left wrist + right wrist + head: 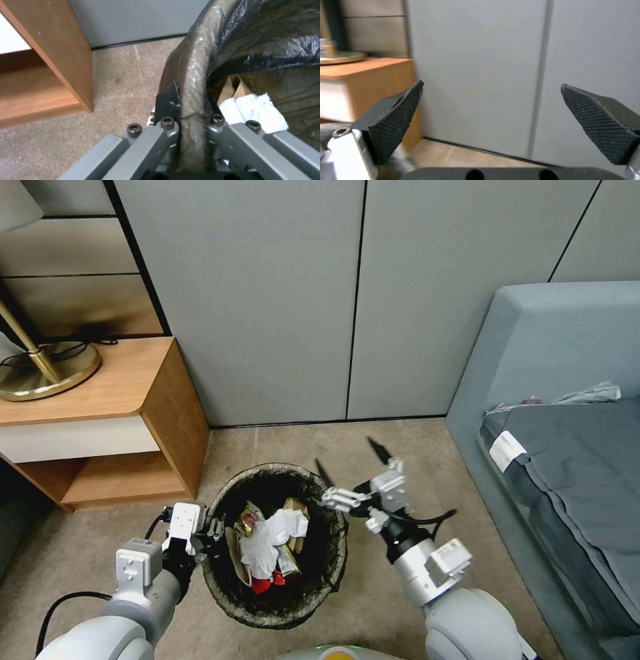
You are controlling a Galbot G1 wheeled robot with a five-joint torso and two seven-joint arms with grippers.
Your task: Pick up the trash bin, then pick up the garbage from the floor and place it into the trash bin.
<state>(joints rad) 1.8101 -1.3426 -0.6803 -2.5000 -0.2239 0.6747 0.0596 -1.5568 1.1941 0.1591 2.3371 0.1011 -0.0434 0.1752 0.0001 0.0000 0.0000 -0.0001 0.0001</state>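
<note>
Black fingers (166, 102) of the left gripper (191, 112) clamp the bag-covered rim of the one trash bin (230, 493), which is held above the carpet. Inside lie the garbage (270, 543): white tissue, brown paper bag, red carton, shiny wrappers. Beside the bin's far rim, the right gripper (352, 460) spreads its fingers, holding nothing.

Head view looks down; wrist views sit close, sharing the nightstand (100, 400).

A bedroom, by the look of it — a grey upholstered bed (553, 400) with dark bedding stands beside a wooden nightstand (100, 413). A brass lamp base (43, 370) sits on top — carpet (287, 440) underfoot, grey panelled wall (347, 293) behind.
</note>
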